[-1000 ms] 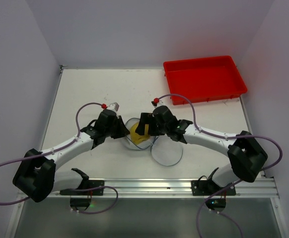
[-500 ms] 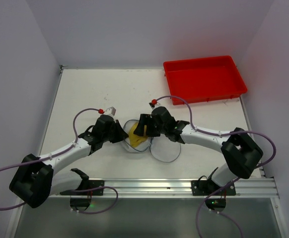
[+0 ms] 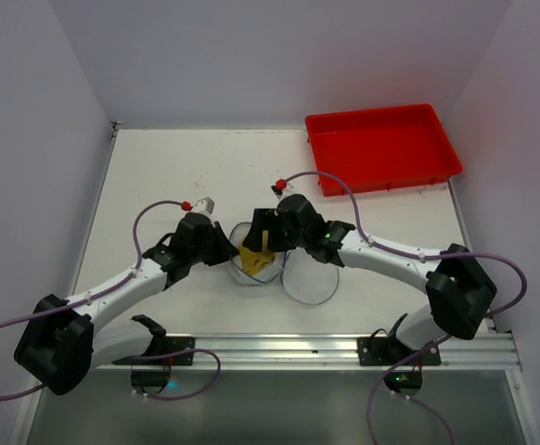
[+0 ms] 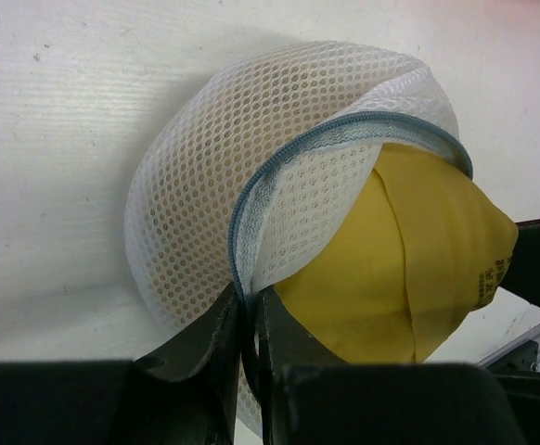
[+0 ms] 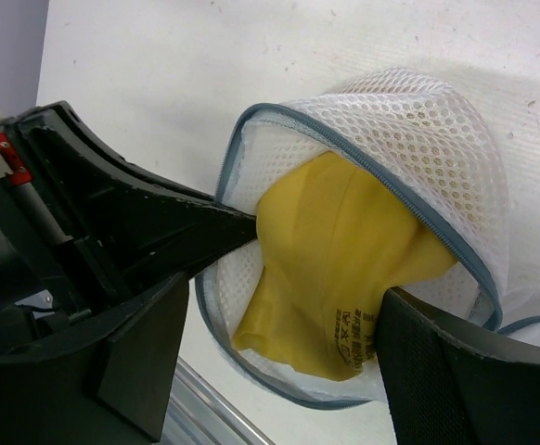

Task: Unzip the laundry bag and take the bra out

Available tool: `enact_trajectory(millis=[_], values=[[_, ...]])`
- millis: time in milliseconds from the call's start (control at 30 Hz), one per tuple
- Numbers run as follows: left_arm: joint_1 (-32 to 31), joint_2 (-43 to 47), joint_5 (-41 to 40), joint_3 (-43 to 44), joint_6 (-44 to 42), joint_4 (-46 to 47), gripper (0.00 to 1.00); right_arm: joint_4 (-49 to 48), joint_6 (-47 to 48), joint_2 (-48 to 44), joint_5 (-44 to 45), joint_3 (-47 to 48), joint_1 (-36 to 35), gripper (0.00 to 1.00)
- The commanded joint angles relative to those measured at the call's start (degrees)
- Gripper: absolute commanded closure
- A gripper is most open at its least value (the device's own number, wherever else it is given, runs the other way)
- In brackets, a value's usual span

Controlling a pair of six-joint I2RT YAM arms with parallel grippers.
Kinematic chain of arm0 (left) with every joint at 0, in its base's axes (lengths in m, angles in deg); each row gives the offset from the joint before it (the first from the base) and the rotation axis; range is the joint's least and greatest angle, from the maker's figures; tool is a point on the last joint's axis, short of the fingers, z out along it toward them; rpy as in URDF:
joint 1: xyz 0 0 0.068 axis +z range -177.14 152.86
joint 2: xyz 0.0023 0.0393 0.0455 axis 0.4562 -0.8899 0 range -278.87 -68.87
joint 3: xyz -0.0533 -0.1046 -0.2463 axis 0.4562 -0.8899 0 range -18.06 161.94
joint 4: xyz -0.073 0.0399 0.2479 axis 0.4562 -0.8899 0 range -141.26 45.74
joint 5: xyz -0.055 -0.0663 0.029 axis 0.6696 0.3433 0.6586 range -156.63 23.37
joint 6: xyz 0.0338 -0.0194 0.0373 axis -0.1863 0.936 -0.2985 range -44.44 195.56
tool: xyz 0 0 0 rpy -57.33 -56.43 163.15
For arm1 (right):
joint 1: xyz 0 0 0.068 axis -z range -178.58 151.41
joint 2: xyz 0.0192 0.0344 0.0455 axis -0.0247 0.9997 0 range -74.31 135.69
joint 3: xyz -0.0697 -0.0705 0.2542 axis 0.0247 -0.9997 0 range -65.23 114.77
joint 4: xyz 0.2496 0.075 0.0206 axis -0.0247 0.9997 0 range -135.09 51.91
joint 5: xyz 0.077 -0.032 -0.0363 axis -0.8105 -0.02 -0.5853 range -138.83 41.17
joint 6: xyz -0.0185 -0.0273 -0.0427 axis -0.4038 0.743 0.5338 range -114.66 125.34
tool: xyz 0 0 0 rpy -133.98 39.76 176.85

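Note:
The laundry bag [image 3: 240, 264] is a white mesh pouch with a blue-grey zipper band, unzipped and gaping at the table's middle. It shows in the left wrist view [image 4: 205, 158] and the right wrist view [image 5: 418, 120]. The bra [image 3: 254, 252] inside looks yellow and bulges out of the opening [image 4: 418, 269] [image 5: 344, 241]. My left gripper [image 3: 225, 247] [image 4: 249, 306] is shut on the bag's zipper edge. My right gripper [image 3: 261, 239] [image 5: 284, 315] is open, its fingers either side of the yellow bra; one finger [image 5: 465, 371] touches it.
A red tray [image 3: 381, 148] stands at the back right. A loose ring of zipper band and mesh [image 3: 312, 283] lies on the table just right of the bag. The left gripper's tip [image 5: 224, 227] is close to the right gripper's fingers.
My right wrist has shifted a little to the left. My right gripper has moved over the bag's opening and now covers more of the yellow bra. The left grip on the zipper edge is unchanged.

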Motion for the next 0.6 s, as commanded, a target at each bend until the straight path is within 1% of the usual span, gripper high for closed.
enact_trajectory(millis=[0, 233, 300, 333, 367, 433, 467, 533, 567], values=[[-0.2, 2.0, -1.0, 2.5, 1.1, -0.9, 0.86, 0.2, 0.1, -0.8, -0.1, 1.9, -0.6, 0.23], [-0.2, 2.7, -0.4, 2.7, 1.4, -1.3, 0.87, -0.3, -1.9, 4.0, -0.1, -0.1, -0.3, 0.28], [-0.2, 2.9, -0.3, 2.3, 1.5, -1.0, 0.87, -1.0, -1.8, 5.3, 0.3, -0.6, -0.1, 0.33], [-0.3, 3.1, -0.3, 2.2, 1.7, -0.9, 0.87, -1.6, -1.8, 5.7, 0.1, -1.1, 0.1, 0.37], [-0.2, 3.2, -0.2, 2.0, 1.8, -0.7, 0.87, -2.1, -1.4, 5.9, 0.0, -1.4, 0.4, 0.5], [-0.1, 3.2, -0.1, 1.5, 2.0, -0.5, 0.87, -3.7, -1.0, 5.7, -1.5, -1.9, 0.6, 0.66], [-0.1, 3.1, -0.3, 1.4, 2.0, -0.6, 0.87, -4.1, 0.1, 5.3, -2.1, -2.0, 0.6, 0.79], [0.2, 2.7, -0.9, 1.4, 1.9, -1.0, 0.87, -4.4, 1.2, 2.5, -3.7, -2.3, 0.6, 0.92], [0.8, 2.6, -1.0, 1.4, 1.8, -1.5, 0.86, -5.7, 2.4, 1.3, -4.3, -2.4, 0.6, 1.0]])
